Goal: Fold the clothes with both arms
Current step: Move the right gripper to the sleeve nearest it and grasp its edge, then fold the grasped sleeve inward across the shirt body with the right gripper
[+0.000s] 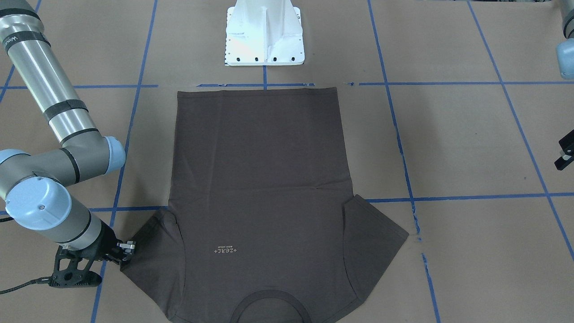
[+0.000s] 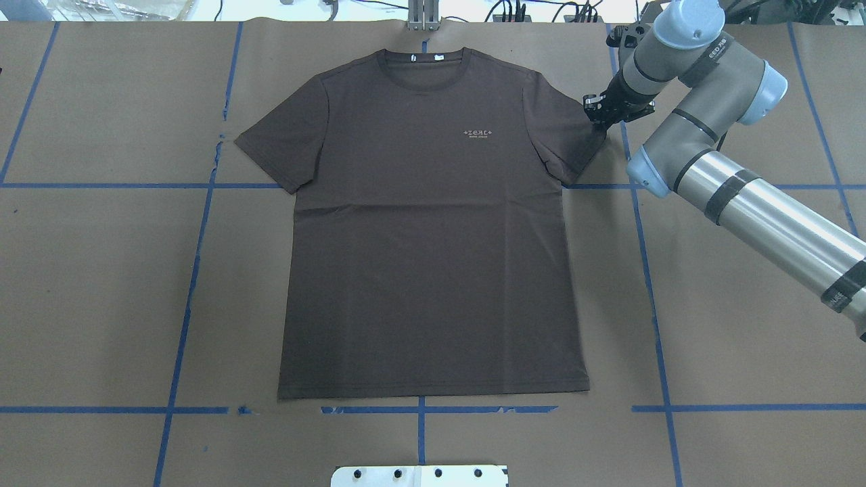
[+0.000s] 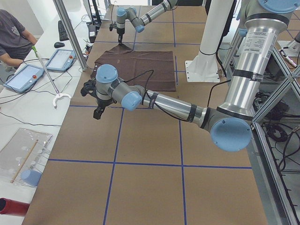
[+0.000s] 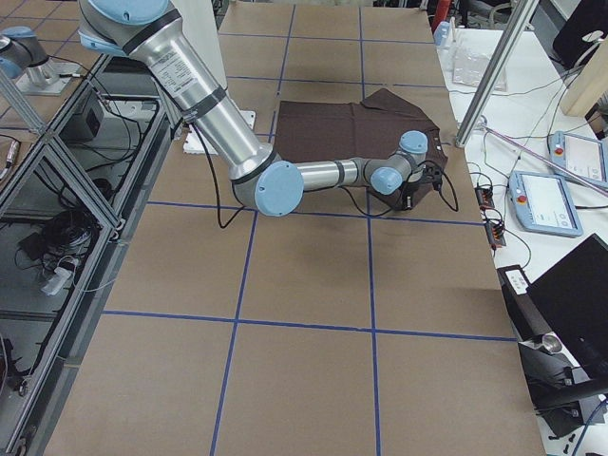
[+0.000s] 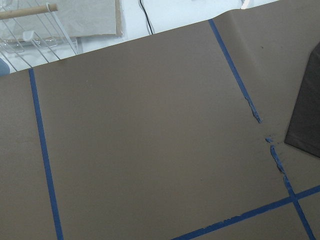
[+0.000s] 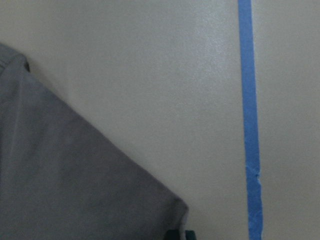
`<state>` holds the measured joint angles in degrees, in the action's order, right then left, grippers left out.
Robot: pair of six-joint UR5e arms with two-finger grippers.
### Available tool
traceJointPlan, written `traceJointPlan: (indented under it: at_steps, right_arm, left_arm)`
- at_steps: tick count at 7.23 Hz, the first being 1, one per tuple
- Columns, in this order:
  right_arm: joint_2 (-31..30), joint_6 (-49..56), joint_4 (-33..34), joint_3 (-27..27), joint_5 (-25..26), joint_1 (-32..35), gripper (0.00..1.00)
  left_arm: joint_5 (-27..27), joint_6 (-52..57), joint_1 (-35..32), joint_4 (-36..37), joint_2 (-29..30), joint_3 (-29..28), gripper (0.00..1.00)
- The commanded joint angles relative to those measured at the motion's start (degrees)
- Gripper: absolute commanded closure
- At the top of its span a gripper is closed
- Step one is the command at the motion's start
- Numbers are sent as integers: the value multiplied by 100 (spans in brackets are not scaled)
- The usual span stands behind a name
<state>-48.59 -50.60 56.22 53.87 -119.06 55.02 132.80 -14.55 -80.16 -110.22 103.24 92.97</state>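
– Overhead exterior: where is the shirt (image 2: 426, 237)?

– Flat on my desk (image 2: 101, 270), print up, collar (image 2: 423, 64) at the far side and hem (image 2: 433, 392) near my base. Both sleeves are spread out and nothing is folded yet.

– And your hands?

– My right hand (image 2: 597, 113) is down at the outer corner of the sleeve (image 2: 565, 128) on my right, touching or just beside its edge. My wrist camera shows only that corner and the tips of both fingers, so I cannot tell whether I have pinched it. My left hand (image 3: 97, 108) hangs over bare desk, well apart from the other sleeve. I cannot tell how wide it stands either.

– How do you expect the cloth to behave?

– It looks light, thin and limp. It should sag and drag from wherever I lift it, and a single layer may slip out of a shallow pinch. I would take it at a hemmed edge, where the sleeve cuff is doubled, with the other hand at the matching spot so the fold comes over evenly.

– Any containers?

– Only a clear tray (image 3: 18, 140) and a white wire basket with a wooden handle on the side table past the desk. With them is something pale blue that I cannot make out.
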Motion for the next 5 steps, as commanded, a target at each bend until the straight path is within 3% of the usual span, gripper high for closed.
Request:
traceJointPlan:
  at_steps: [1,4,5]
  right_arm:
    - [139,-38,12,114,-3,0,100]
    - [770,-38,29,273,14,-218,100]
    - [1059,-47,38,186,345,-463,100]
  left_arm:
    - [0,-4,0,9,21,-6,0]
    - [0,-4,0,18,12,2,0]
    - [0,-4,-9,18,12,2,0]
